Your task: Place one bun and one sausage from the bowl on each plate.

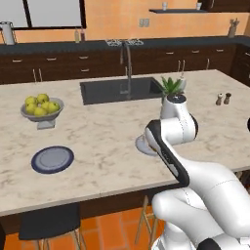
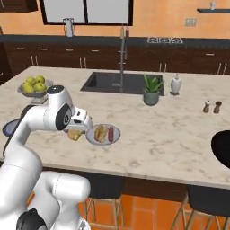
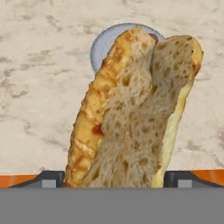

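A golden-yellow bun (image 3: 131,113) lies roughly level between the two fingertips of my gripper (image 3: 114,178), which is shut on it. From the right base view, the gripper (image 2: 76,131) holds this bun (image 2: 72,135) low over the counter, just left of the pale grey-blue plate (image 2: 117,139). On that plate lie another bun (image 2: 100,133) and a sausage (image 2: 111,132). In the hand view the same plate (image 3: 103,43) shows behind the held bun. The dark-rimmed blue plate (image 1: 52,159) lies bare at the counter's left. Part of the black bowl (image 2: 222,150) shows at the right edge.
A grey footed bowl of apples (image 1: 42,108) stands at the back left. The sink (image 1: 119,90) with its tap, a potted plant (image 2: 152,90), a white bottle (image 2: 175,84) and two shakers (image 2: 212,107) stand further back. Stools stand under the counter's front edge.
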Available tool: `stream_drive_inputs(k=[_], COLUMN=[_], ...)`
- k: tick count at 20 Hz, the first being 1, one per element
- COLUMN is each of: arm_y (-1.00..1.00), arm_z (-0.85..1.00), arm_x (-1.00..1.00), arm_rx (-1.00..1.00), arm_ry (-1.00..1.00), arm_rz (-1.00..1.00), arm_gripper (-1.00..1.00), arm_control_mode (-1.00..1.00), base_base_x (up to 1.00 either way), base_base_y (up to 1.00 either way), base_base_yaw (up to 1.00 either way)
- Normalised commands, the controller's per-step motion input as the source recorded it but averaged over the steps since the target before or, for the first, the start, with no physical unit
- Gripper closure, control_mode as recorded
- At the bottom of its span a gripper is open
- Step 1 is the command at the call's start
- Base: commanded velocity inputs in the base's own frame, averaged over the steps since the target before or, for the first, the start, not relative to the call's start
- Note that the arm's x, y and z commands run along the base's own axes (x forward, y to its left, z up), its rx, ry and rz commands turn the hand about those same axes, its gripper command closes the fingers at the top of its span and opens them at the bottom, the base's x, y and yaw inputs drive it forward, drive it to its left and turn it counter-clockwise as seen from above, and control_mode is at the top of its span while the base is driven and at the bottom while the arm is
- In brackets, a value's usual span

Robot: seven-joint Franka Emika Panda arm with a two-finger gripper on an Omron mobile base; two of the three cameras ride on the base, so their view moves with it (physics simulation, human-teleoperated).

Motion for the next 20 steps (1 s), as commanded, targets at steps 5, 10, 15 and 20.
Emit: stream_drive_inputs(k=[5,10,15,20], arm_y=[0.0,0.0,0.0,0.0], arm_z=[0.0,0.0,0.0,0.0], arm_x=[0.0,0.0,0.0,0.0], arm_rx=[0.0,0.0,0.0,0.0], arm_ry=[0.0,0.0,0.0,0.0], arm_rz=[0.0,0.0,0.0,0.0], arm_gripper=[1.0,1.0,1.0,1.0], arm_control_mode=[1.0,1.0,1.0,1.0], base_base_x=[0.0,0.0,0.01,0.15], base_base_y=[1.0,1.0,1.0,0.59], base_base_yaw=[0.0,0.0,0.0,-0.05])
